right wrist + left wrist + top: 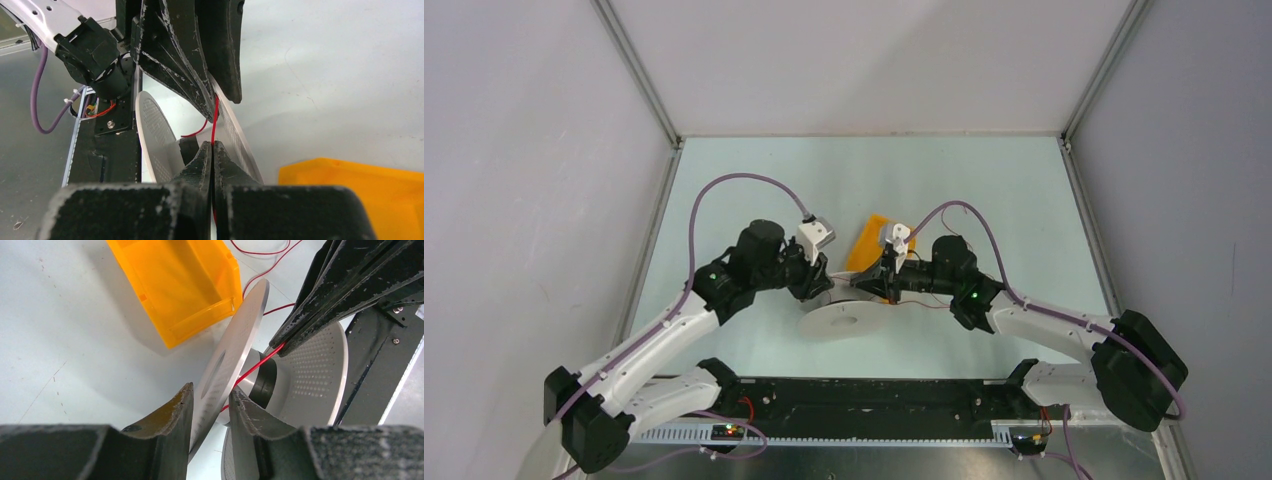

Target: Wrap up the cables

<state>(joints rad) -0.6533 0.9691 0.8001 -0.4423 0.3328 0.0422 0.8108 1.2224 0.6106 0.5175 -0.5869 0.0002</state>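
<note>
The white perforated spool (839,320) stands tilted at mid-table. My left gripper (212,395) is part open around its near flange (235,350), one finger on each side. The thin red cable (255,367) runs from the spool's black core up to my right gripper's fingertips (287,342). In the right wrist view my right gripper (212,145) is shut on the cable (215,120), which is pulled taut towards the left gripper's fingers (175,55). The spool's other flange (155,135) stands to the left. In the top view the two grippers (824,285) (871,283) meet over the spool.
An orange bin (867,243) lies just behind the spool, also in the left wrist view (180,285) and the right wrist view (360,195). Loose red cable (260,250) trails on the table past the bin. A black rail (874,400) runs along the near edge.
</note>
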